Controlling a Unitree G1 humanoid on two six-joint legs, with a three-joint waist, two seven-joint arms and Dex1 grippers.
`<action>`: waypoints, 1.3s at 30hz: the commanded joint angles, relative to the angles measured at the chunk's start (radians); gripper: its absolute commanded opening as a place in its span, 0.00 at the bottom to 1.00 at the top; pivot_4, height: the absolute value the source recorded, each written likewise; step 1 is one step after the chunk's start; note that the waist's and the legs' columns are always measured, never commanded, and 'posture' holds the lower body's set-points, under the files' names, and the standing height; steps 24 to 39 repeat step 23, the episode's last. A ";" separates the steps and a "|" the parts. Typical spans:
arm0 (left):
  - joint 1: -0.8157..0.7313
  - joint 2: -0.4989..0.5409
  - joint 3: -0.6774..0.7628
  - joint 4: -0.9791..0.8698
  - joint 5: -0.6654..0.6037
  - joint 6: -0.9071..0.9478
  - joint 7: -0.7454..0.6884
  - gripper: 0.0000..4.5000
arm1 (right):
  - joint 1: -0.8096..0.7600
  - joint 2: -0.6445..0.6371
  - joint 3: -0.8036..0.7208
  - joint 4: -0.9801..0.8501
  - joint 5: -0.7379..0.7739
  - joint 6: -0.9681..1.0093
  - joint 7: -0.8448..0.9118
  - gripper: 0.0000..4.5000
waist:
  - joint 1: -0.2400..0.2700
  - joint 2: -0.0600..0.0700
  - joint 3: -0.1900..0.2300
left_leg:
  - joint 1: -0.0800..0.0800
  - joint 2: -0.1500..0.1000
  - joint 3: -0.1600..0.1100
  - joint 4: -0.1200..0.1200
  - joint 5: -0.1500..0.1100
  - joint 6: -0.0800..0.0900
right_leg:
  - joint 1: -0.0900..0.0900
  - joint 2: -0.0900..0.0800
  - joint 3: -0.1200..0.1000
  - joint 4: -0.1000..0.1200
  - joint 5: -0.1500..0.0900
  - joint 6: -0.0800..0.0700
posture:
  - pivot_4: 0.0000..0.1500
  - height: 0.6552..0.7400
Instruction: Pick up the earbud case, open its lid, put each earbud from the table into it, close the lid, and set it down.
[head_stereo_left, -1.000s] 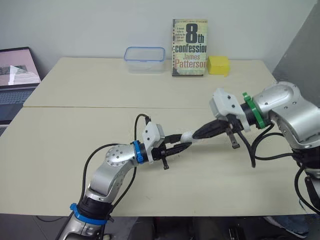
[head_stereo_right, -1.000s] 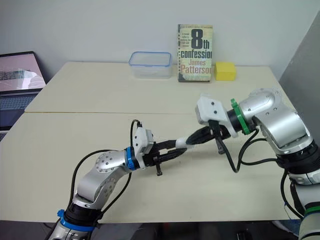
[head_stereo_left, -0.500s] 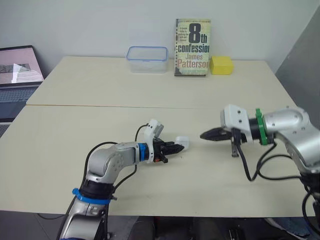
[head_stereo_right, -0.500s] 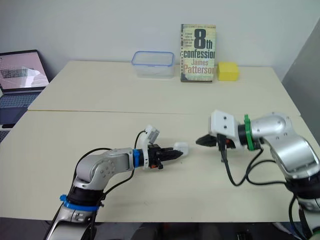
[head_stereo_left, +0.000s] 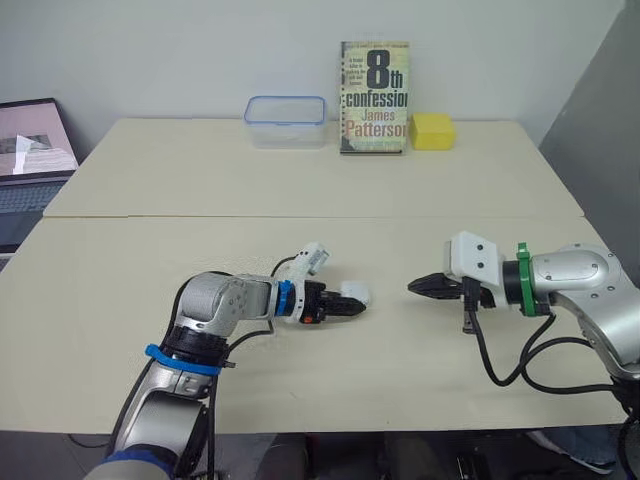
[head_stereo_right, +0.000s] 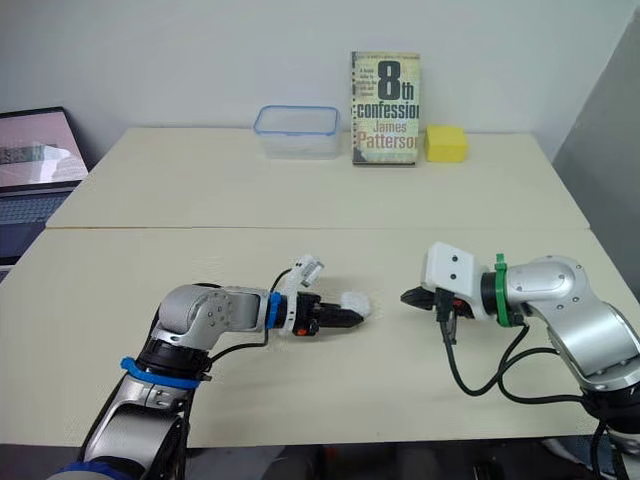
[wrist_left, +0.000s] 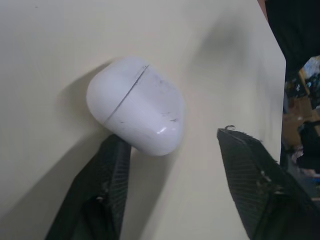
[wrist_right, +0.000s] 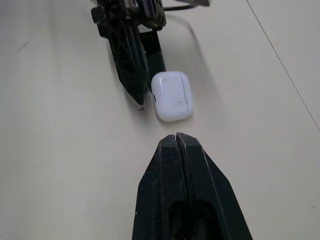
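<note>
White earbud case (head_stereo_right: 356, 301) lies shut, well clear of the table (head_stereo_right: 300, 190) edges.

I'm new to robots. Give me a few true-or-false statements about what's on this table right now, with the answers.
1. The earbud case lies on the table with its lid closed. True.
2. The right gripper is clamped on the case. False: its fingers are shut on nothing, and it is apart from the case.
3. The left gripper has its fingers spread open next to the case. True.
4. The book stands at the table's near edge. False: it stands at the far edge, between a clear container and a yellow block.
</note>
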 joint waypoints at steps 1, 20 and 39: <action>0.090 0.146 -0.015 -0.064 0.116 -0.093 0.003 0.88 | 0.017 -0.030 -0.026 -0.004 -0.009 -0.075 0.026 0.00 | -0.012 0.000 0.000 | 0.001 0.000 0.001 -0.001 0.000 0.000 | 0.000 0.000 0.001 0.000 0.000 0.000 | 1.00 1.00; 0.543 0.501 0.430 -0.417 0.247 -0.782 -0.160 1.00 | -0.087 -0.080 -0.074 0.226 0.013 -0.368 0.237 0.99 | 0.014 0.000 0.001 | -0.004 0.011 0.004 -0.002 -0.001 0.000 | -0.006 0.004 0.002 -0.002 0.001 -0.004 | 1.00 1.00; 0.570 0.502 0.469 -0.426 0.238 -0.785 -0.174 1.00 | -0.121 -0.071 -0.060 0.271 0.002 -0.394 0.256 0.99 | 0.014 0.001 0.001 | -0.004 0.012 0.005 -0.002 -0.001 0.000 | -0.007 0.005 0.002 -0.002 0.001 -0.004 | 1.00 1.00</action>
